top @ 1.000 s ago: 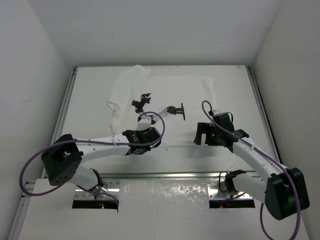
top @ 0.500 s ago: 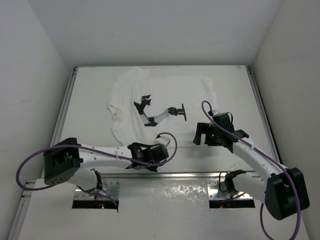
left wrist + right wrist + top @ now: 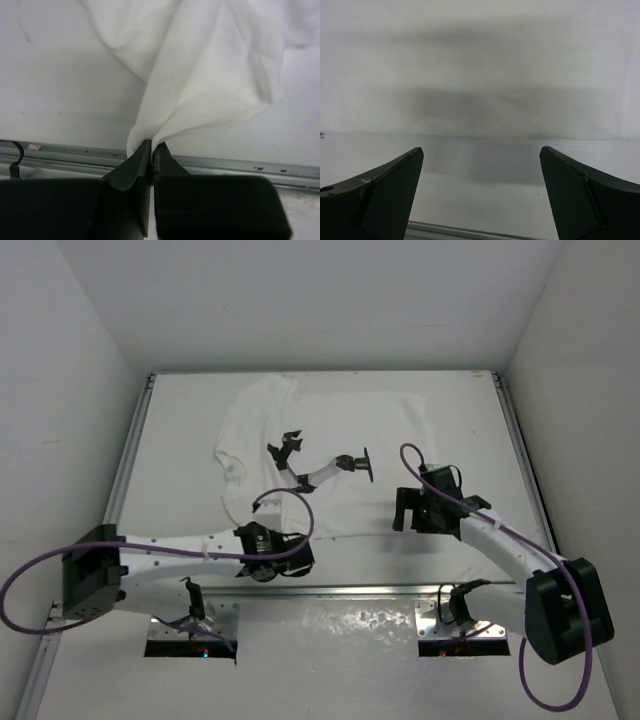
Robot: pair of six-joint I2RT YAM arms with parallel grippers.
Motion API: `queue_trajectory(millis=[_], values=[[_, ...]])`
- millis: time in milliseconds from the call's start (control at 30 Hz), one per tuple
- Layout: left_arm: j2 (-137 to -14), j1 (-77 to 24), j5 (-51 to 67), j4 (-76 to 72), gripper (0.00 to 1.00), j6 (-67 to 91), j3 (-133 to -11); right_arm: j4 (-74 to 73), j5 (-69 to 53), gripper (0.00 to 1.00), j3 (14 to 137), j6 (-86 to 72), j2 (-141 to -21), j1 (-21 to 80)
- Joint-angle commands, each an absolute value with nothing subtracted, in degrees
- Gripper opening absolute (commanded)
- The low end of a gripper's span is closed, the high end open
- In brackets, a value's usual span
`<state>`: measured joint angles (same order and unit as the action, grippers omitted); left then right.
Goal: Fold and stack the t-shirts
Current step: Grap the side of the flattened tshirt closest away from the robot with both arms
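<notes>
The white t-shirt lies spread and wrinkled across the middle of the table, its near hem drawn toward the front. My left gripper is low at the near edge, shut on a pinched fold of that hem. In the left wrist view the t-shirt rises from the closed left gripper and fans out. My right gripper hovers by the shirt's near right corner, open. In the right wrist view the right gripper has only blank white surface between its fingers.
A metal rail runs along the table's near edge, also seen as the rail just past my left fingertips. White walls close in the table on three sides. A small black-and-white jointed shape shows over the shirt's middle.
My left gripper has pulled back toward the near edge and slightly left, dragging the shirt's hem with it. The right gripper has barely moved and stays open.
</notes>
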<state>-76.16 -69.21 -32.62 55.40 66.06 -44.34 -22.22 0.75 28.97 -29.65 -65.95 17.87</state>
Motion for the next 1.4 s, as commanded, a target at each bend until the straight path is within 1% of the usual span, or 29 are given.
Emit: queue_trajectory(millis=[0,100,200,233,400,433,500,533,567,633,667,767,867,900,933,1033,1100,1133,1267,1333,1367], values=[[-69.09,-69.43,-40.25,66.69,0.0,84.94,-43.16,-23.55,8.85,0.99,32.16,-30.32,-66.09,18.02],[-64.17,-69.43,-41.83,69.87,0.0,90.25,-42.8,-25.49,12.74,0.99,33.83,-30.67,-67.76,16.88],[-60.65,-69.43,-42.89,73.64,0.0,96.13,-42.45,-26.46,11.08,0.96,34.45,-30.59,-69.78,11.53],[-59.17,-69.43,-43.24,73.91,0.0,96.24,-42.19,-26.63,11.42,0.94,34.11,-30.59,-69.87,10.64],[-54.15,-69.43,-44.29,73.48,0.0,101.07,-40.52,-27.07,16.69,0.92,32.61,-32.17,-68.03,8.97],[-53.36,-69.43,-46.04,73.22,0.0,100.73,-40.69,-27.24,17.48,0.92,32.35,-32.52,-68.11,6.96],[-53.79,-69.43,-48.15,73.3,0.0,96.96,-43.05,-26.64,14.96,0.91,32.17,-32.7,-68.73,4.23],[-55.7,-69.43,-50.51,74.69,0.0,95.03,-46.89,-25.85,11.72,0.91,32.25,-32.78,-69.08,1.78],[-56.77,-69.17,-51.58,75.58,0.0,93.44,-48.76,-25.75,11.6,0.9,32.34,-32.87,-69.43,0.89],[-57.13,-69.17,-53.95,75.5,0.0,92.73,-50.62,-25.75,11.17,0.89,32.61,-32.87,-69.87,-1.74],[-56.61,-69.17,-54.49,75.41,0.0,93.68,-50.62,-24.79,8.81,0.88,32.35,-32.52,-69.61,-1.76],[-54.85,-69.17,-56.68,75.32,0.0,94.48,-49.66,-24.43,6.16,0.82,33.13,-31.82,-71.45,-1.84],[-54.67,-69.08,-57.92,75.5,0.0,93.26,-49.57,-24.0,6.08,0.75,33.05,-31.56,-73.65,-1.84],[-54.41,-69.08,-58.27,75.5,0.0,92.9,-49.57,-22.34,5.63,0.67,32.52,-31.64,-73.91,-1.76],[-54.32,-69.17,-58.36,75.5,0.0,92.64,-49.57,-21.8,5.36,0.63,32.52,-31.81,-74.87,-1.76],[-53.7,-69.17,-58.8,75.5,0.0,91.5,-49.66,-21.88,6.76,0.55,33.75,-32.08,-78.04,-1.84],[-53.26,-69.08,-58.89,75.5,0.0,90.88,-49.57,-21.1,6.51,0.51,33.75,-32.25,-79.63,-1.85],[-52.91,-69.08,-58.8,75.5,0.0,90.88,-49.48,-20.92,6.33,0.45,33.31,-32.43,-79.54,-1.76],[-52.91,-69.08,-58.8,75.5,0.0,90.79,-49.04,-21.0,8.16,0.44,32.52,-33.05,-78.49,-1.76],[-53.26,-69.08,-58.71,75.5,0.0,90.88,-48.87,-21.36,8.61,0.53,32.17,-33.22,-77.18,-1.76],[-53.52,-69.08,-58.54,75.5,0.0,90.88,-48.87,-21.18,8.7,0.54,31.56,-33.22,-76.47,-1.76]])
